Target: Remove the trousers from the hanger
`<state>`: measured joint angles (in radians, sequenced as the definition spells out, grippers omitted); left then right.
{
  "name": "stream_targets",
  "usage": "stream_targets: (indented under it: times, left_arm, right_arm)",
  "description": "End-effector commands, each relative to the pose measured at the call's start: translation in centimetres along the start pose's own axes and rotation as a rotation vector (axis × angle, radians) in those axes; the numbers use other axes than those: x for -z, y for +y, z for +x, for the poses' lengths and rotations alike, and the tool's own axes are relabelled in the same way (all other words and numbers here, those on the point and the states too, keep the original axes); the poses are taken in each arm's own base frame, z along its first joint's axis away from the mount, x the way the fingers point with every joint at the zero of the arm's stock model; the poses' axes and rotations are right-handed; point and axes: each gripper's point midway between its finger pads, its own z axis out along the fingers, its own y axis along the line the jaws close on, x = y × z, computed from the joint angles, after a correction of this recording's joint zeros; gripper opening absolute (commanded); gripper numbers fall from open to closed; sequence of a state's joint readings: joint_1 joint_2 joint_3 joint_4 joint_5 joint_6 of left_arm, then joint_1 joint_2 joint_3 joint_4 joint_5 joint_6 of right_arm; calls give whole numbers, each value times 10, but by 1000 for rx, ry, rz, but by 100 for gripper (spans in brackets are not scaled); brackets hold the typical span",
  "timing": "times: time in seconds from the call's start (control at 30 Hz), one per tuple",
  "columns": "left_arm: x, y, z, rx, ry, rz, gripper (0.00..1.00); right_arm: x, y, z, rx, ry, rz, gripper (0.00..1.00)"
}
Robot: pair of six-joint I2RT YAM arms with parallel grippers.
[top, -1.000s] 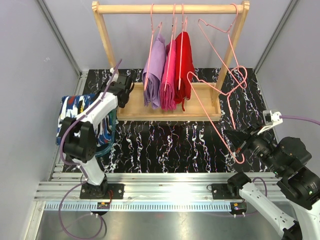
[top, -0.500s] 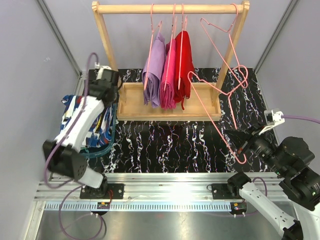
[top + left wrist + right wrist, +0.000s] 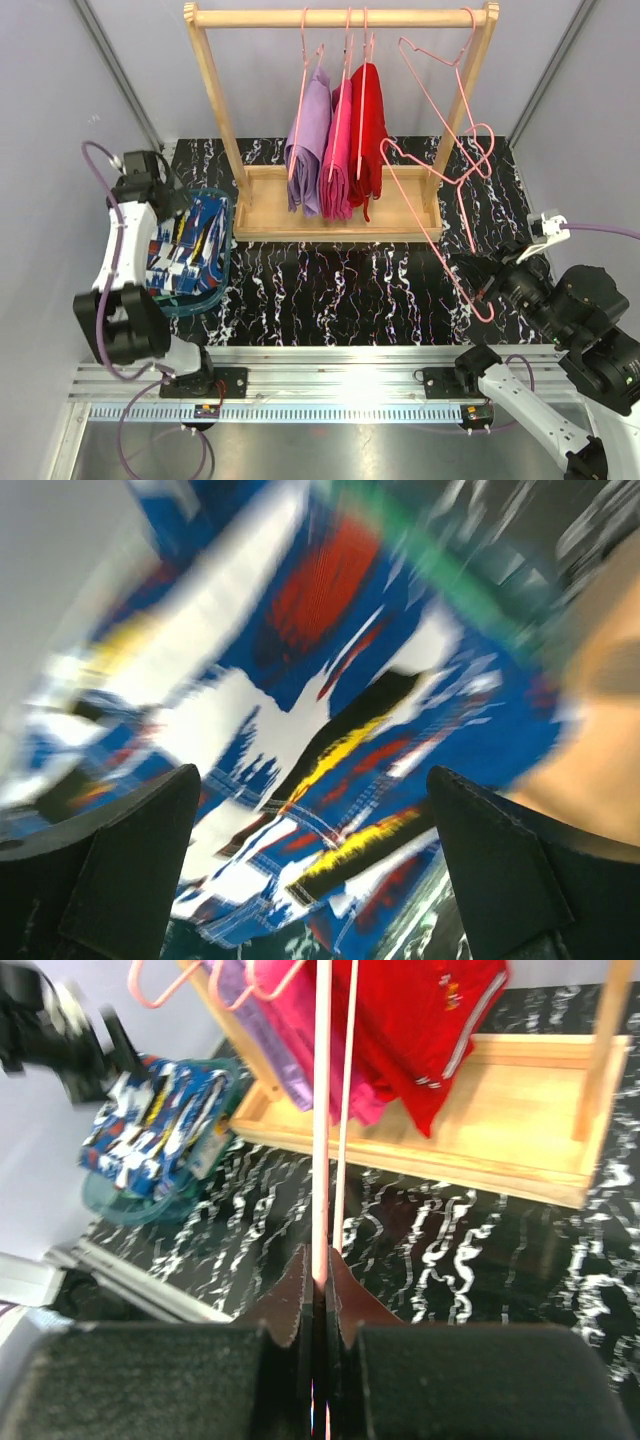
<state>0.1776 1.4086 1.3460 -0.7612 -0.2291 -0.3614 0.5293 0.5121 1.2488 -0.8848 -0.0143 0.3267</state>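
The navy trousers (image 3: 185,250) lie in the green basket (image 3: 200,303) at the table's (image 3: 330,290) left edge, so the left hand (image 3: 315,810) hovers over them, fingers apart, while the right hand (image 3: 318,1290), clamped on the bare pink hanger (image 3: 322,1110), holds it clear at the near right.

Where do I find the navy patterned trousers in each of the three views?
Top external: navy trousers at the far left.
Left wrist: they fill the picture, blurred.
Right wrist: upper left, left of the hanger.
Shared landmark: the green basket around them, visible as an edge in all three.
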Motion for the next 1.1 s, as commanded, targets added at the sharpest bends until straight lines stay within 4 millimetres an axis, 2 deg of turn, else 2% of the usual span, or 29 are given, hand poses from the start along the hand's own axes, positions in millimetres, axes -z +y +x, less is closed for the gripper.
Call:
stream_targets:
  times: [0.0, 0.03, 0.1, 0.17, 0.2, 0.27, 0.33, 0.47, 0.5, 0.57, 0.6, 0.7, 0.73, 0.8, 0.83, 0.87, 0.9, 0.93, 0.97, 1.0, 1.03, 1.07]
  left_arm:
    - [-44, -3, 59, 105, 241, 89, 99]
    - [-60, -6, 90, 153, 360, 122, 99]
    - [-82, 9, 109, 238, 433, 121, 99]
    - [-95, 9, 136, 320, 556, 173, 99]
    - [-98, 10, 141, 338, 585, 171, 99]
    - [-104, 9, 151, 360, 621, 196, 99]
    - [-102, 4, 153, 383, 648, 245, 99]
    - [-90, -1, 135, 382, 611, 293, 99]
    - [-81, -2, 116, 358, 551, 304, 99]
    - [-68, 4, 97, 328, 473, 274, 99]
    - [-53, 9, 75, 309, 382, 259, 99]
    - [-22, 17, 48, 298, 264, 223, 99]
    - [-1, 22, 27, 289, 168, 207, 99]
    - [24, 33, 16, 280, 103, 156, 99]
    - [49, 36, 6, 266, 37, 156, 99]
    - [63, 38, 2, 253, -5, 153, 99]
    - [75, 44, -2, 241, -44, 128, 99]
    - [89, 40, -2, 209, -73, 141, 99]
    - [116, 40, -3, 191, -137, 154, 99]
    - [129, 43, -2, 178, -170, 136, 99]
    - [142, 33, 5, 140, -187, 185, 99]
    - [163, 33, 7, 124, -240, 218, 99]
  right_arm:
    - [-2, -11, -21, 52, -57, 74, 0]
    - [0, -15, -25, 64, -68, 98, 0]
    - [-3, -15, -27, 74, -65, 104, 0]
    - [-4, -12, -31, 78, -75, 93, 0]
    - [-8, -12, -32, 80, -69, 93, 0]
    - [-12, -9, -38, 82, -74, 90, 0]
    - [-19, -9, -42, 104, -69, 94, 0]
    - [-31, -9, -50, 136, -59, 107, 0]
    - [-38, -10, -51, 143, -46, 116, 0]
    - [-43, -11, -61, 163, -60, 136, 0]
    - [-51, -12, -61, 168, -45, 146, 0]
    - [-64, -14, -79, 194, -68, 184, 0]
    - [-67, -17, -86, 199, -87, 210, 0]
    - [-79, -22, -98, 210, -100, 258, 0]
    - [-83, -24, -106, 209, -119, 275, 0]
    - [-96, -28, -106, 219, -103, 300, 0]
    - [-97, -31, -117, 224, -130, 336, 0]
    - [-101, -32, -124, 228, -144, 348, 0]
    - [-116, -33, -124, 239, -126, 358, 0]
    - [-118, -32, -135, 243, -151, 372, 0]
    - [-125, -31, -142, 245, -163, 374, 0]
    - [-142, -33, -139, 256, -138, 383, 0]
